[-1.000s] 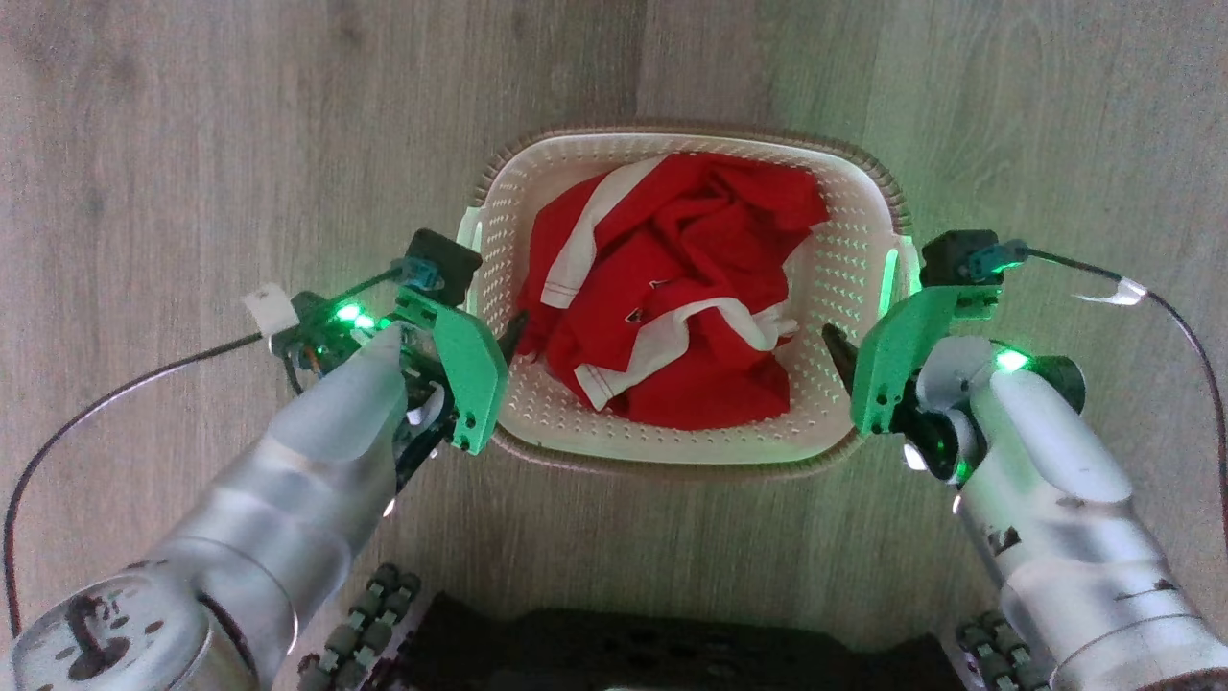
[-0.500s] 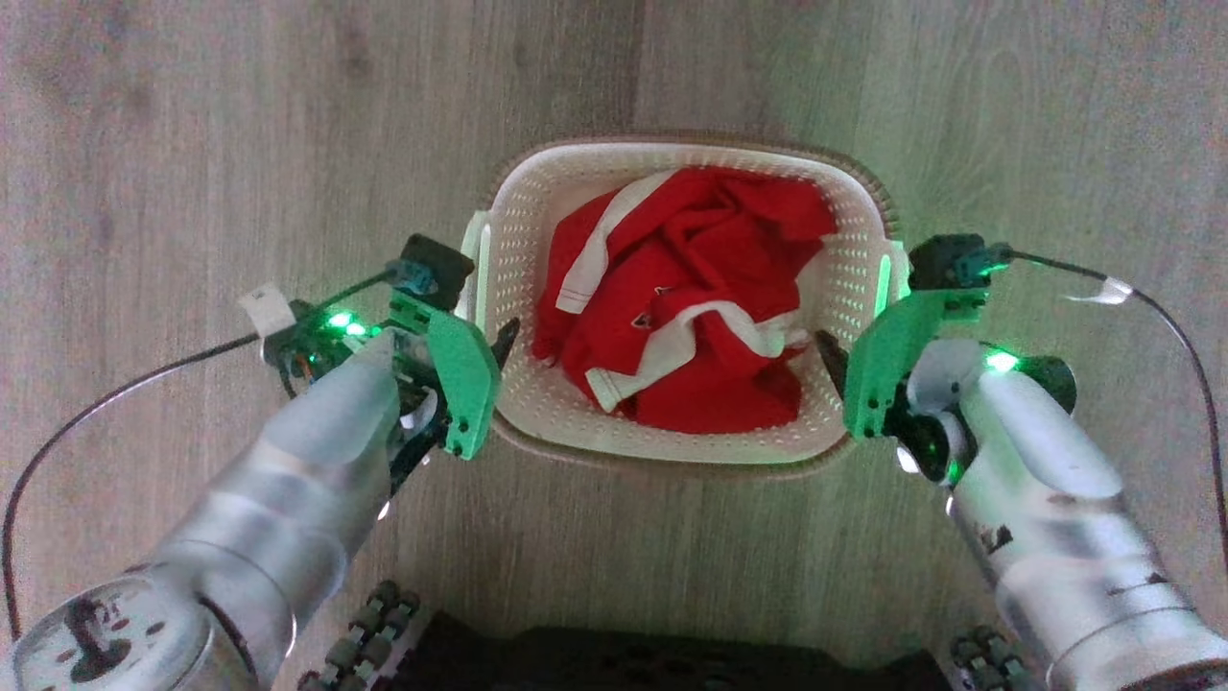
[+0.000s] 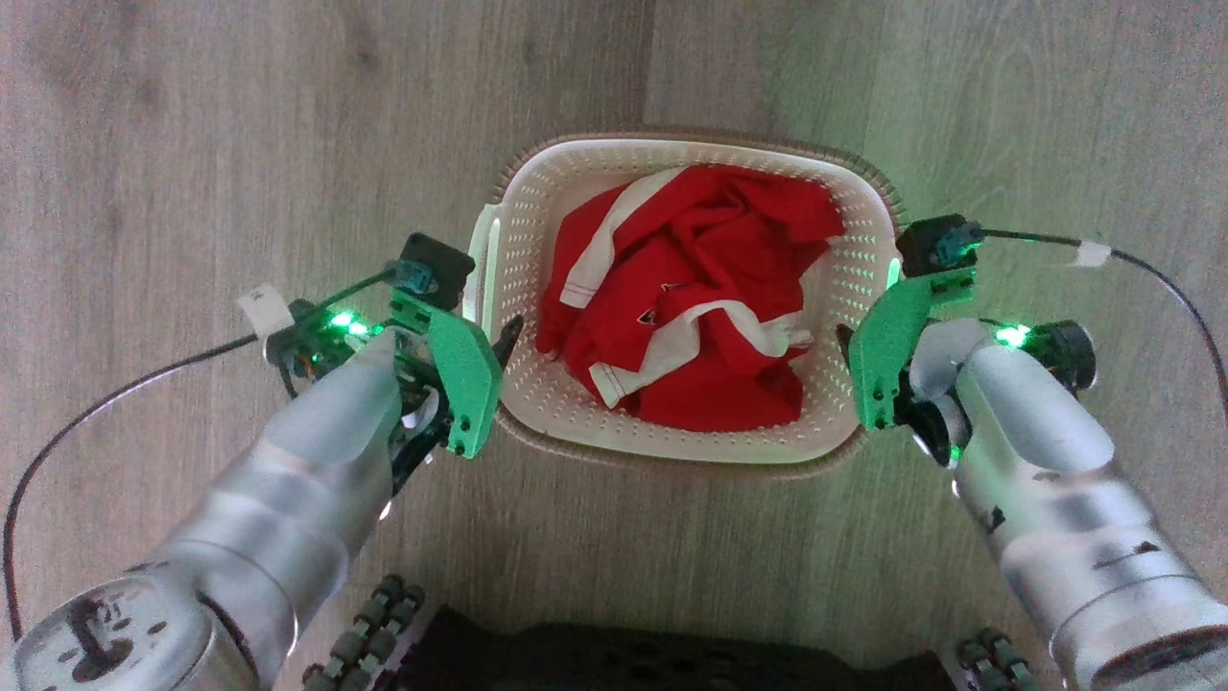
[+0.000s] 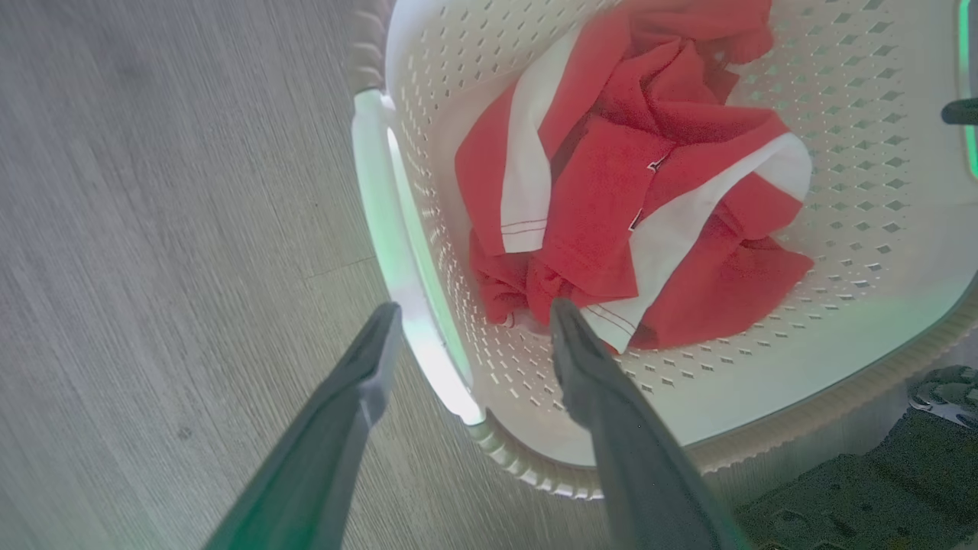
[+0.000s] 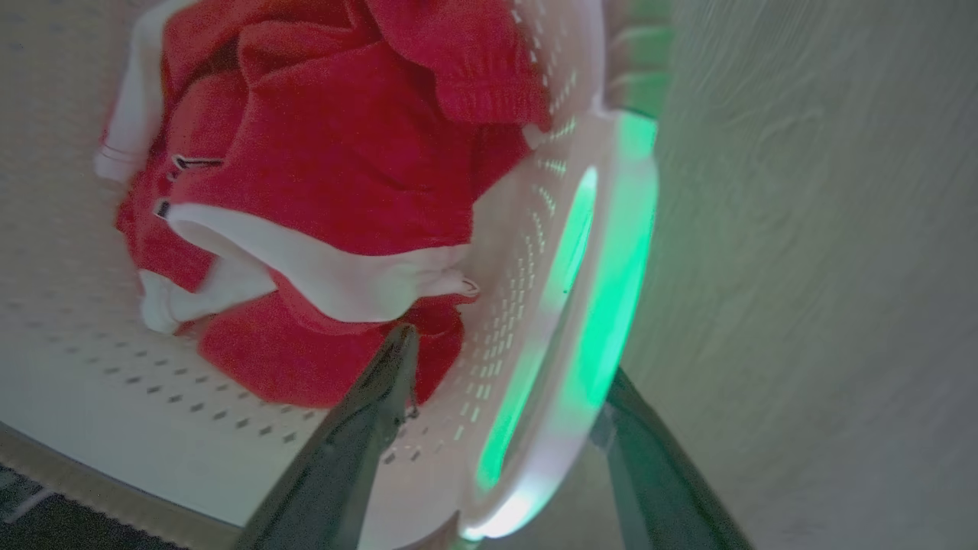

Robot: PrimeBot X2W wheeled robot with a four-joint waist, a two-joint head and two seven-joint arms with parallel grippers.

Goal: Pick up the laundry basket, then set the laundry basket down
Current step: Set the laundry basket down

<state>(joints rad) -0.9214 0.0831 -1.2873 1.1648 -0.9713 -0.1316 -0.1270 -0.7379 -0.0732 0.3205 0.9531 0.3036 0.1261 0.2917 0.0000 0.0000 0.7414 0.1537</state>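
Head view: laundry basket [image 3: 576, 422] on floor [image 3: 192, 144] at 12 o'clock. Right gripper [image 3: 863, 331], at 3, has edged forward; left gripper [image 3: 489, 326] waits at 9.
Left wrist view: fingers released, straddling left handle [image 4: 382, 214].
Right wrist view: likewise astride right handle [image 5: 611, 252]. Backing away likely next.

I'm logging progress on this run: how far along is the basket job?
Done: both arms are placed, the open left gripper straddling the left handle, the open right gripper straddling the right handle. In hand: the release, jaws already open. Left: draw the grippers clear of the laundry basket, which seems to sit on the floor, already set down.
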